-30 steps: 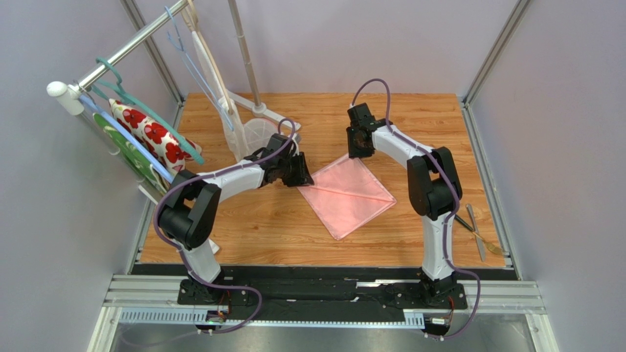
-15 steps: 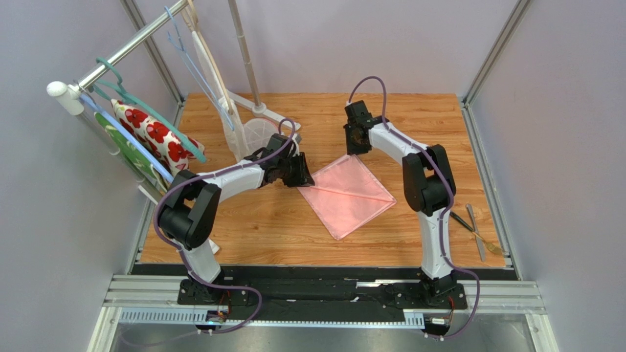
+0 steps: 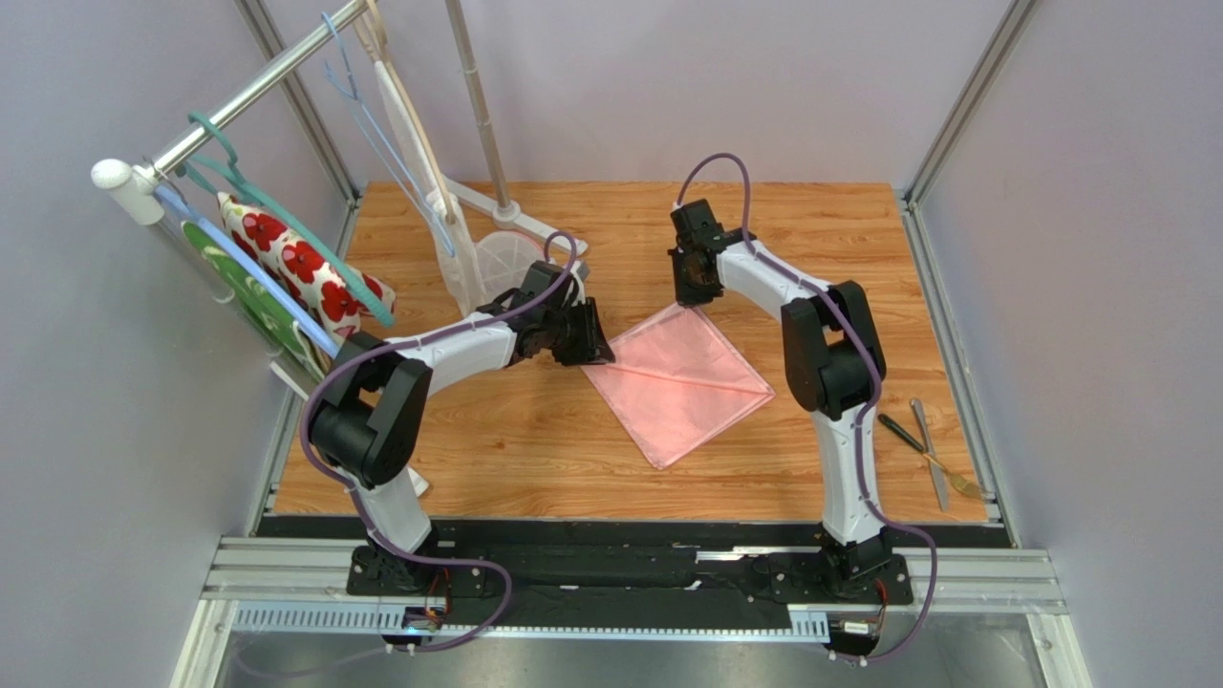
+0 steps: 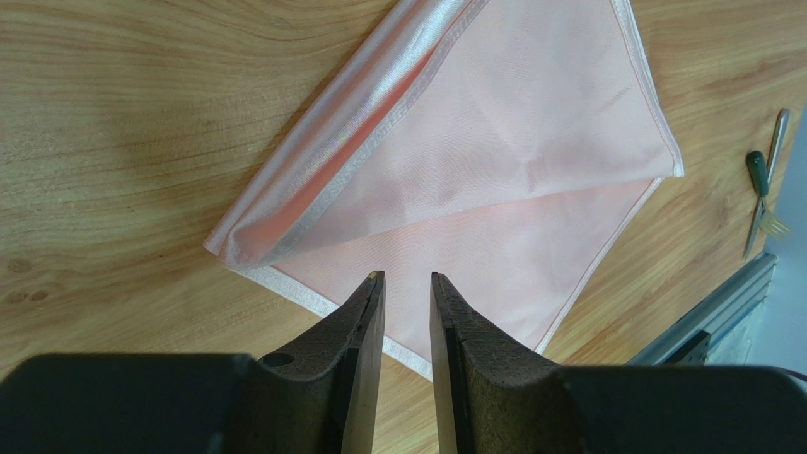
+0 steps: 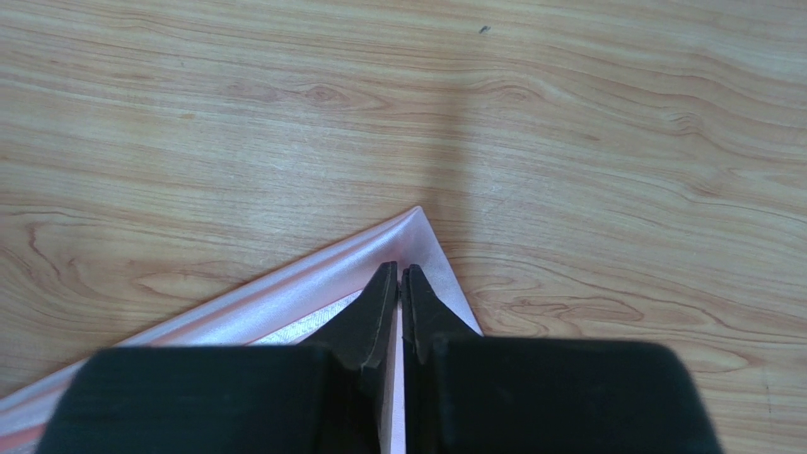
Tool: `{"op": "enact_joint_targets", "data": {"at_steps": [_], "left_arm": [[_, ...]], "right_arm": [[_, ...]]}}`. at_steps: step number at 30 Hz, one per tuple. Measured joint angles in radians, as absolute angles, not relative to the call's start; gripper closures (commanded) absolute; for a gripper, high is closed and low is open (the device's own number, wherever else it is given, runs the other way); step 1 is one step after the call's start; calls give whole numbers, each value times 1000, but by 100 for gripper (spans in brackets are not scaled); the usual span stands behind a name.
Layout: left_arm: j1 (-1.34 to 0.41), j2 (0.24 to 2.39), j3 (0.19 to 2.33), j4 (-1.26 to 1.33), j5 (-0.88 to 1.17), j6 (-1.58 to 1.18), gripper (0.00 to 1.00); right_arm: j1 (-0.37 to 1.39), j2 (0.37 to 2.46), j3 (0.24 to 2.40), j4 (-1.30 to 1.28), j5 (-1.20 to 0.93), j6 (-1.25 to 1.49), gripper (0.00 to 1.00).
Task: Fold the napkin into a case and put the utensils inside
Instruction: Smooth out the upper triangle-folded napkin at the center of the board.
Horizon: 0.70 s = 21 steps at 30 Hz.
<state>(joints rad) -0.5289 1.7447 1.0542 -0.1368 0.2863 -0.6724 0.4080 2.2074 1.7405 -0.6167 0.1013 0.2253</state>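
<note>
The pink napkin (image 3: 682, 376) lies flat on the wooden table, turned like a diamond, with a folded-over band along its upper left edge (image 4: 369, 123). My left gripper (image 3: 592, 338) hovers at the napkin's left corner. Its jaws are parted a little and hold nothing (image 4: 405, 276). My right gripper (image 3: 689, 280) is over the napkin's far corner (image 5: 417, 219). Its jaws are pressed together (image 5: 399, 270), and only a thin pink sliver shows between them. The utensils (image 3: 933, 452) lie by the table's right edge, a fork among them, and also show in the left wrist view (image 4: 762, 194).
A rail with hangers at the left carries a white cloth with red flowers (image 3: 294, 258) and a green cloth (image 3: 237, 298). A white stand (image 3: 481, 187) and a translucent cup (image 3: 503, 258) are behind the left gripper. Metal frame posts and walls close in both sides.
My right gripper has shifted slightly left and away, staying at the napkin's far corner. The left gripper and the napkin have not visibly moved.
</note>
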Motion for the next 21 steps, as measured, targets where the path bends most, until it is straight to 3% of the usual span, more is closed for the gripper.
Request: {"op": "enact_joint_targets", "data": {"at_steps": [21], "left_arm": [[-522, 1808, 1150, -138, 283, -683, 67]], "right_arm": [[418, 2207, 1789, -604, 95, 185, 100]]}}
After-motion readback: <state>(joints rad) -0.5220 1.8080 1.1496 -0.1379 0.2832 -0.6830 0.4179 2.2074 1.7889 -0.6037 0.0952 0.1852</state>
